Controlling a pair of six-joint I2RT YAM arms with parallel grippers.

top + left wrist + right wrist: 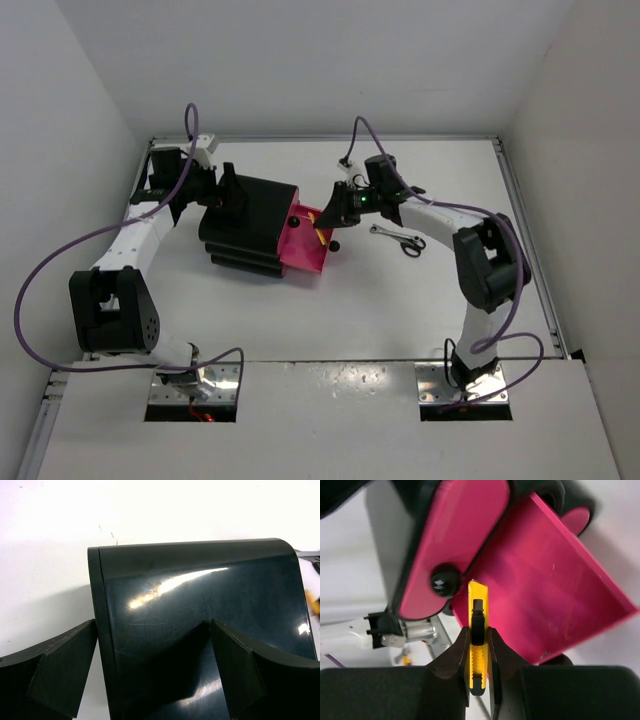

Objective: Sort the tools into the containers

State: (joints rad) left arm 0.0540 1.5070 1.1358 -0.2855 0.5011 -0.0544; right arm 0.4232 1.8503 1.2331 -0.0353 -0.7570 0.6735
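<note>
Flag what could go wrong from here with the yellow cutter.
1. The yellow cutter, pinched in the right gripper, points at the seam between the closed drawer front and the open drawer; released it might hit the front or its knob and bounce out.
2. The left gripper straddles the black unit's edge, so a nudge could shift it.

White table [400,310]: black drawer unit [250,225], silver wrench [384,232], black-handled tool [413,244].

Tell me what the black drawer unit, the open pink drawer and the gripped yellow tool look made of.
The black drawer unit: glossy hard plastic, probably; sharp highlights, fine scratches. The open pink drawer: smooth moulded plastic, by its thin walls and soft sheen. The yellow tool: plastic casing with ribbed black slider; no metal shows.
</note>
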